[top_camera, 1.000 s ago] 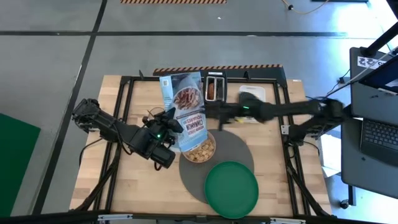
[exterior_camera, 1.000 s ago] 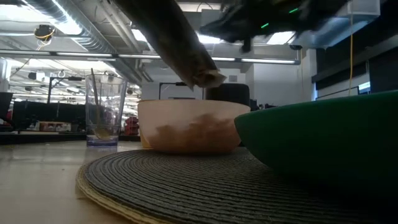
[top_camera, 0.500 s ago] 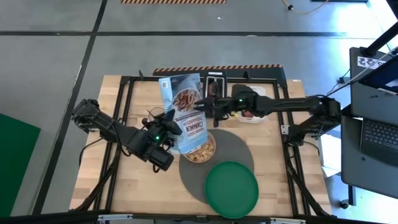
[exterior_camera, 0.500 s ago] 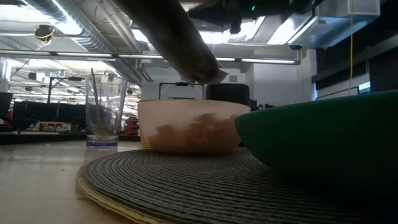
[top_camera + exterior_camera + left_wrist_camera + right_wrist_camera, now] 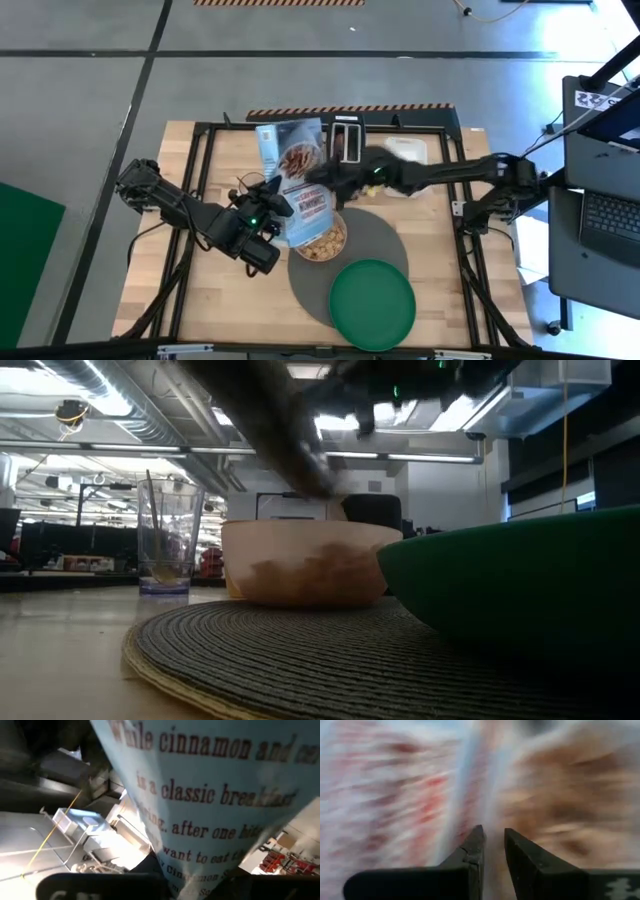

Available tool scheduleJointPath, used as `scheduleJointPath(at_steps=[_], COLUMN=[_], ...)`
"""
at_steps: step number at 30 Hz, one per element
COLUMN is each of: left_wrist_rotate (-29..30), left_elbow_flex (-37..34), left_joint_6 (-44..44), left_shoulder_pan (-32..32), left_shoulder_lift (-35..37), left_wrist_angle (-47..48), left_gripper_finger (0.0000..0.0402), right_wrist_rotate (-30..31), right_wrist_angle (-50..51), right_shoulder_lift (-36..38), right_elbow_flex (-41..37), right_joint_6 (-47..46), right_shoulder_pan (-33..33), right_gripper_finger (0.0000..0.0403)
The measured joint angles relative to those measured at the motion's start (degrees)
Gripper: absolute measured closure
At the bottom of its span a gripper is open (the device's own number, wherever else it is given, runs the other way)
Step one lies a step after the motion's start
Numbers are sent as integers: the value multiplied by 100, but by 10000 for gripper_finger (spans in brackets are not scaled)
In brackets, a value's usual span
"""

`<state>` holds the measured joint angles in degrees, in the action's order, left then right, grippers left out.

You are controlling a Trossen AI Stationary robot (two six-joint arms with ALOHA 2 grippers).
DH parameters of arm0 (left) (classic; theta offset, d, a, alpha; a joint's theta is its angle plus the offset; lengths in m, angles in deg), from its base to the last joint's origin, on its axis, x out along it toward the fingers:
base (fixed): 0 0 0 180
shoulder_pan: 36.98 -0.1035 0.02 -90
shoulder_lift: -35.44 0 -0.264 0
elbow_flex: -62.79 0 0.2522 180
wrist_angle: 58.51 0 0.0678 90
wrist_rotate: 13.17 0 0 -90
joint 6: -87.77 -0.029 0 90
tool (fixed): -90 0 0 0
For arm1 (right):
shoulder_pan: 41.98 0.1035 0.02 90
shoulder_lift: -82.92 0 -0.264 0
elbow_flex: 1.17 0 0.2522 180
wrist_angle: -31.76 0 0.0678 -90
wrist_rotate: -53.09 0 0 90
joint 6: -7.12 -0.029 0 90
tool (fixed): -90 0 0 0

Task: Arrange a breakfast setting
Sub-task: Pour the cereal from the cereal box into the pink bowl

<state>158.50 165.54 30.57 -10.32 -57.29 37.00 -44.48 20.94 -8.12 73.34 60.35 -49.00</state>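
The left gripper (image 5: 268, 203), clamped on the cereal box (image 5: 297, 178), is tipping it over the bowl (image 5: 322, 238) while the right gripper (image 5: 322, 182), fingers nearly together and empty, is reaching in, probably to steady the box.

I am looking at a lab or workshop hall, not a home. The wooden table (image 5: 210, 300) is standing on a grey concrete floor crossed by dark lines, with hazard-striped tape (image 5: 350, 110) lying beyond the grippers. A laptop (image 5: 610, 225) is sitting past the right arm. Exposed ducts (image 5: 120, 400) and strip lights are running overhead across the open room.
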Motion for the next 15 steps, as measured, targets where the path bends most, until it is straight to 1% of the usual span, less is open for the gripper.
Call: scheduleJointPath(at_steps=[1,3,5,7,8,10,11,13,14,15], left_wrist_rotate=[-86,15,129,129,69,-59,-71,49,83,128], left_elbow_flex=[-10,-13,1,0,0,-8,-30,-56,-80,-112], left_joint_6=[-47,15,0,3,-8,-72,-72,-15,-27,-34], left_shoulder_pan=[0,0,-1,-14,-31,-56,-76,-114,-116,-125], left_shoulder_lift=[-1,-1,5,3,3,-1,-9,-21,-18,-16], left_wrist_angle=[54,9,34,57,71,162,195,164,176,182], left_gripper_finger=[374,374,374,375,376,377,377,378,378,378], right_wrist_rotate=[-1,1,-10,0,5,47,0,-23,-1,29], right_wrist_angle=[348,371,-260,-440,-315,262,334,-220,-439,-452], right_shoulder_lift=[-16,266,419,235,132,-9,-8,160,126,112], right_elbow_flex=[-10,-10,-33,-50,-37,-128,-158,-119,-91,-73], right_joint_6=[31,134,114,121,126,145,129,102,113,143], right_shoulder_pan=[8,-2,-23,-14,20,42,41,24,20,19], right_gripper_finger=[340,340,340,340,340,340,340,340,340,340])
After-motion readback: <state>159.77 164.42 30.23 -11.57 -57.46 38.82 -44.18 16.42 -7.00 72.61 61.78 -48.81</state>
